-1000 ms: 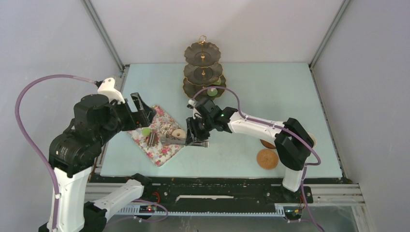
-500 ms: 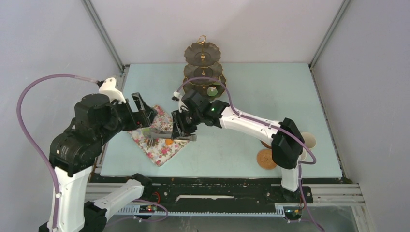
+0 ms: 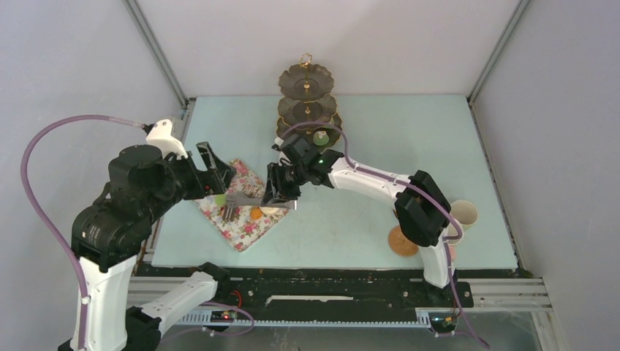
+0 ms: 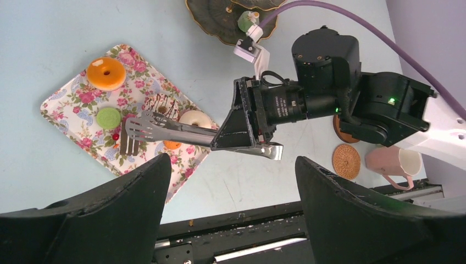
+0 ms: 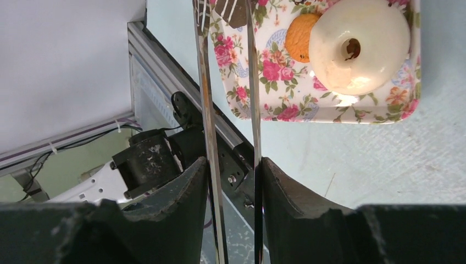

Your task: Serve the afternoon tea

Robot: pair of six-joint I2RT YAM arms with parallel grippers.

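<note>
Beyond right hand (image 5: 231, 181), tongs (image 4: 184, 132) gripped, choc piece (image 5: 231, 11) between tips.

The grey tongs (image 4: 176, 130) reach over the floral tray (image 4: 68, 100) (tiered stand (image 3: 296, 110) behind).

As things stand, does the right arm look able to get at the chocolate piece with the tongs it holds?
Probably yes. The right end effector grips the tongs, whose arms appear to straddle the chocolate piece on the floral tray; nothing lies between, and the white doughnut sits off to one side.
</note>
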